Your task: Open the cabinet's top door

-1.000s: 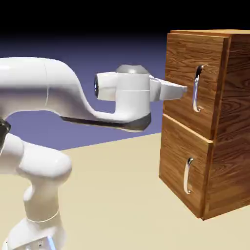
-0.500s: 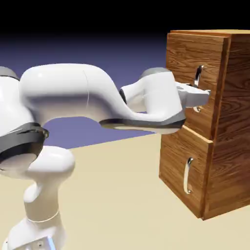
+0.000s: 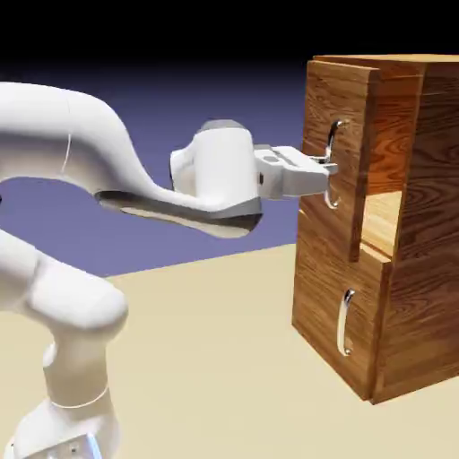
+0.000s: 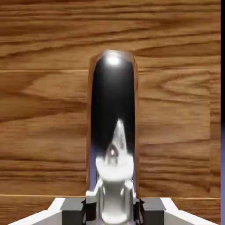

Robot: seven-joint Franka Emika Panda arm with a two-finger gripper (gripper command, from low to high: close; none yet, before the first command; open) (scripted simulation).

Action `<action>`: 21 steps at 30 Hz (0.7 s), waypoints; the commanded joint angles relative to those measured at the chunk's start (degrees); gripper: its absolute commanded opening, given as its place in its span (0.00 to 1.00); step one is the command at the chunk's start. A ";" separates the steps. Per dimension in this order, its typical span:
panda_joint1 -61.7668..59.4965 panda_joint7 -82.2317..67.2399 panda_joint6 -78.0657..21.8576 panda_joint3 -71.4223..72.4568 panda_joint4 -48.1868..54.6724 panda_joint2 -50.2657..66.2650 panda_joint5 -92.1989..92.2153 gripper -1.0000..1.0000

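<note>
The reddish-brown cabinet point(image 3: 421, 269) stands at the right of the exterior view. Its top door point(image 3: 321, 99) stands out from the cabinet front, and a lighter inside point(image 3: 381, 220) shows behind its edge. My gripper point(image 3: 328, 170) is shut on that door's curved silver handle point(image 3: 334, 134), about halfway up it. In the hand view the handle point(image 4: 113, 118) fills the middle as a dark shiny bar against the door's wood point(image 4: 44, 110). It sits between my two grey fingertips point(image 4: 72, 206) at the bottom edge, so my gripper point(image 4: 113, 207) is closed around it.
Below the top door, the shorter lower door point(image 3: 323, 296) is flush with the cabinet, its small silver handle point(image 3: 344, 321) untouched. The beige table point(image 3: 206, 359) runs from the arm's base to the cabinet's foot.
My gripper reached the top door's handle and shut on it, then drew back to the left. The top door has come out from the cabinet front, uncovering the inside.
</note>
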 commanded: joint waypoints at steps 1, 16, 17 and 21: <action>-1.86 0.00 -0.52 2.08 -0.77 -0.09 1.57 0.00; -19.73 -7.56 -11.18 29.92 -10.14 -6.77 31.31 0.00; -19.73 -8.52 -12.83 31.48 -10.61 -7.35 33.80 0.00; -19.14 -11.74 -20.33 38.15 -11.66 -8.87 43.76 0.00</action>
